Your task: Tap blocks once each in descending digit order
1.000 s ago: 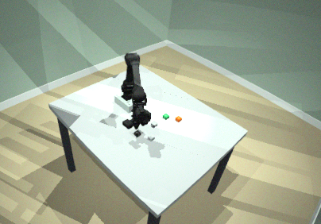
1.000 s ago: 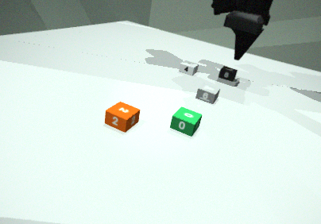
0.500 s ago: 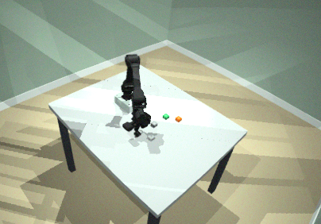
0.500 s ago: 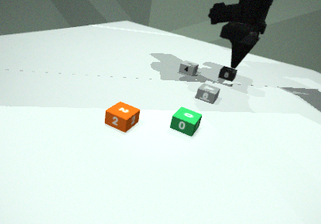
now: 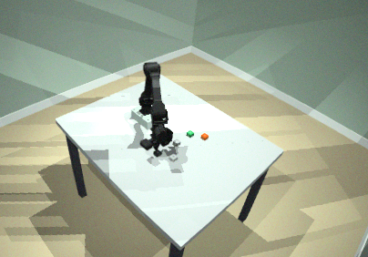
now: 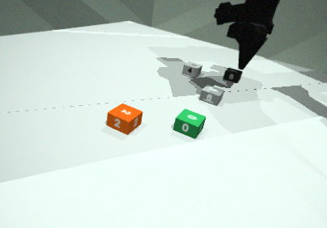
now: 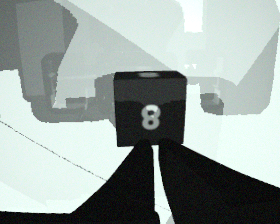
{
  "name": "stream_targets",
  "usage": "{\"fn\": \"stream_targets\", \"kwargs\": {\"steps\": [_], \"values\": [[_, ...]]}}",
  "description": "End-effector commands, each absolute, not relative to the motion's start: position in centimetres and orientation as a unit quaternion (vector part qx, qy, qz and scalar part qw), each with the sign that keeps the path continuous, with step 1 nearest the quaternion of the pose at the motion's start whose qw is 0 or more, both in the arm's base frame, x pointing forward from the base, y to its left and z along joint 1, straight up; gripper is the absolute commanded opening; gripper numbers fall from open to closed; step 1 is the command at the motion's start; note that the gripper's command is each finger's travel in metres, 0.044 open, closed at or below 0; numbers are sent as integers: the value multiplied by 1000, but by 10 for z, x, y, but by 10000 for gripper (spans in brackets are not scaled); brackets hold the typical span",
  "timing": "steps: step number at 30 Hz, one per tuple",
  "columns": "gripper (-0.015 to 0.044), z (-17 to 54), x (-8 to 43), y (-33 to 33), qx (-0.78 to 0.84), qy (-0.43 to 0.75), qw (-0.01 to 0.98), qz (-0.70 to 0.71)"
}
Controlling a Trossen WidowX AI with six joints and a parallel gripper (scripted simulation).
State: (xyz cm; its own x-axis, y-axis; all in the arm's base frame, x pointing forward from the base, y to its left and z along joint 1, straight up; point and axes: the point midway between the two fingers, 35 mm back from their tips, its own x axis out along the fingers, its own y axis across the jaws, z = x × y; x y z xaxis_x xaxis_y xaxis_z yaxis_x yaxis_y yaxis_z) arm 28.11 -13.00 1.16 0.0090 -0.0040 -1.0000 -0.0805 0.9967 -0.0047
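Observation:
The black block with digit 8 point(image 5: 158, 153) point(image 6: 231, 76) point(image 7: 150, 95) stands on the table point(image 5: 150, 194). My gripper point(image 6: 242, 67) point(image 7: 153, 149) is shut, with nothing between its tips. In the wrist view the tips overlap the lower edge of the 8 block's face; in the exterior view they are by its upper right edge. I cannot tell whether they touch it. The grey block 6 point(image 5: 177, 142) point(image 6: 210, 95) and the light grey block 4 point(image 5: 173, 158) point(image 6: 191, 70) stand nearby. The green block 0 point(image 5: 190, 134) point(image 6: 188, 124) and orange block 2 point(image 5: 205, 137) point(image 6: 124, 119) stand farther off.
The arm's pale base mount point(image 5: 141, 118) sits on the table behind the blocks. Shadows of the arm fall around the 8, 4 and 6 blocks. The table's near corner point(image 5: 181, 246) is at the front in the top view.

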Motion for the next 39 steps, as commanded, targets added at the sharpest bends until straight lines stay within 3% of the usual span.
{"fn": "stream_targets", "kwargs": {"steps": [1,5,10,16,19,27,32,39], "values": [[20,28,284,-131,-35,697,715,26],[20,38,285,-132,-35,697,715,26],[20,106,283,-131,-35,697,715,26],[20,109,283,-128,-35,697,715,26],[20,109,290,-94,-33,697,716,27],[20,108,286,13,-30,697,716,31],[20,105,286,16,-29,697,716,31],[20,27,287,16,-29,697,716,31]]}}
